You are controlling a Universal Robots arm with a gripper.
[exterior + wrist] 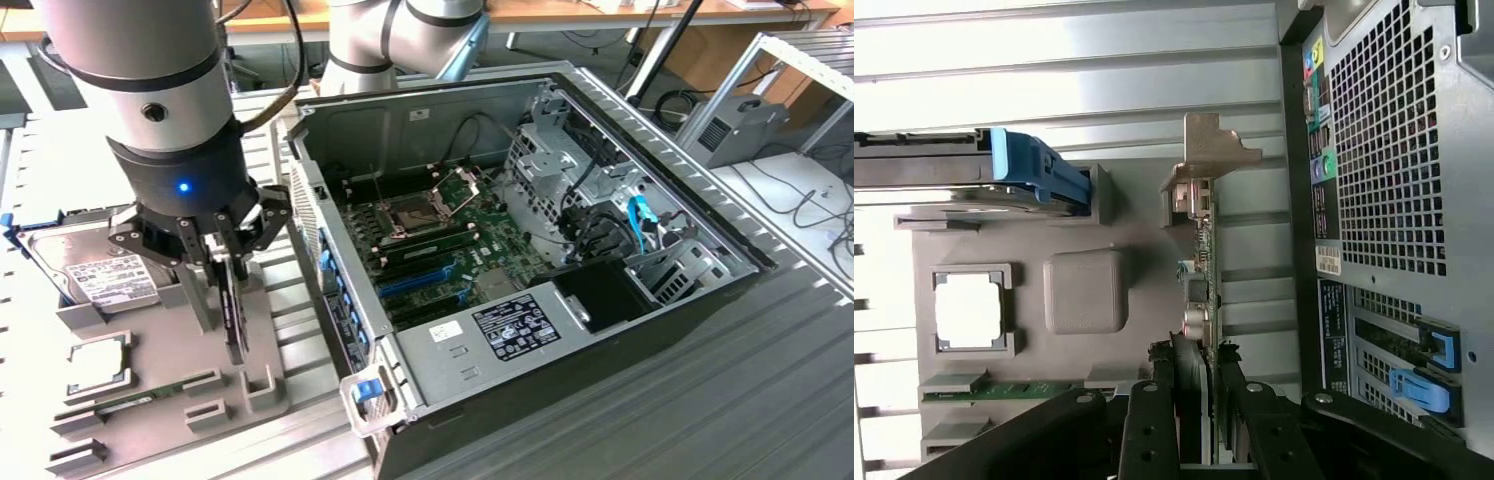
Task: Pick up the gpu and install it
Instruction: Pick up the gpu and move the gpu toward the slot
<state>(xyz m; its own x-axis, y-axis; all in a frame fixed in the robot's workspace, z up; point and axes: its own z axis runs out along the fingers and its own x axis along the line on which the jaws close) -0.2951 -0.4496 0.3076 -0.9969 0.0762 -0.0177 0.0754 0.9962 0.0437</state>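
The gpu (235, 312) is a thin black card seen edge-on, standing upright over the grey parts holder (174, 345) at the exterior view's left. My gripper (220, 300) comes down from above and is shut on the card's upper part, one finger on each side. In the wrist view the gpu (1204, 260) runs away from my gripper (1202, 368), with its silver bracket (1204, 160) at the far end. Whether its lower edge still rests in the holder's slot I cannot tell. The open computer case (534, 250) lies just to the exterior view's right, its motherboard showing blue card slots (420, 282).
On the holder lie a silver hard drive (100, 270) with a blue bracket (1039, 172), a square processor (100, 362) and a green memory stick (134, 400). The case's perforated rear wall (1394, 150) stands close beside the gpu. Cables and boxes sit at the back right.
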